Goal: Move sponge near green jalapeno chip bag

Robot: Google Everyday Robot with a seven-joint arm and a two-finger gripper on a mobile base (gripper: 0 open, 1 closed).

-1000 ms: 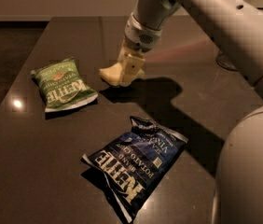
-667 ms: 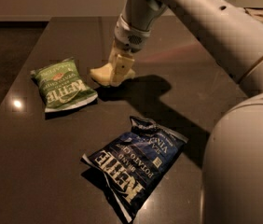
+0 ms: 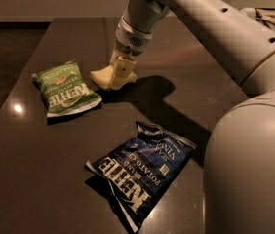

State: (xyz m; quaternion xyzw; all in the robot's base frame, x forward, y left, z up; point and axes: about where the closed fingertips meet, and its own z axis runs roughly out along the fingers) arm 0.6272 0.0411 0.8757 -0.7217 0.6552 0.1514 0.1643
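Observation:
The pale yellow sponge [image 3: 104,77] sits on the dark table [image 3: 40,169], a short gap to the right of the green jalapeno chip bag [image 3: 64,89]. The bag lies flat at the left with its white "KETTLE" lettering up. My gripper [image 3: 120,71] reaches down from the upper middle and is opening at the right part of the sponge, low at the table surface. The sponge's right end shows to the right of the fingers.
A larger dark blue Kettle chip bag [image 3: 140,169] lies in the front middle of the table. My white arm and body [image 3: 245,130] fill the right side. The table's left edge [image 3: 10,91] runs near the green bag. Some objects show at the far top right.
My gripper has carried the sponge leftward toward the green bag, closing the gap. Both chip bags have stayed in place.

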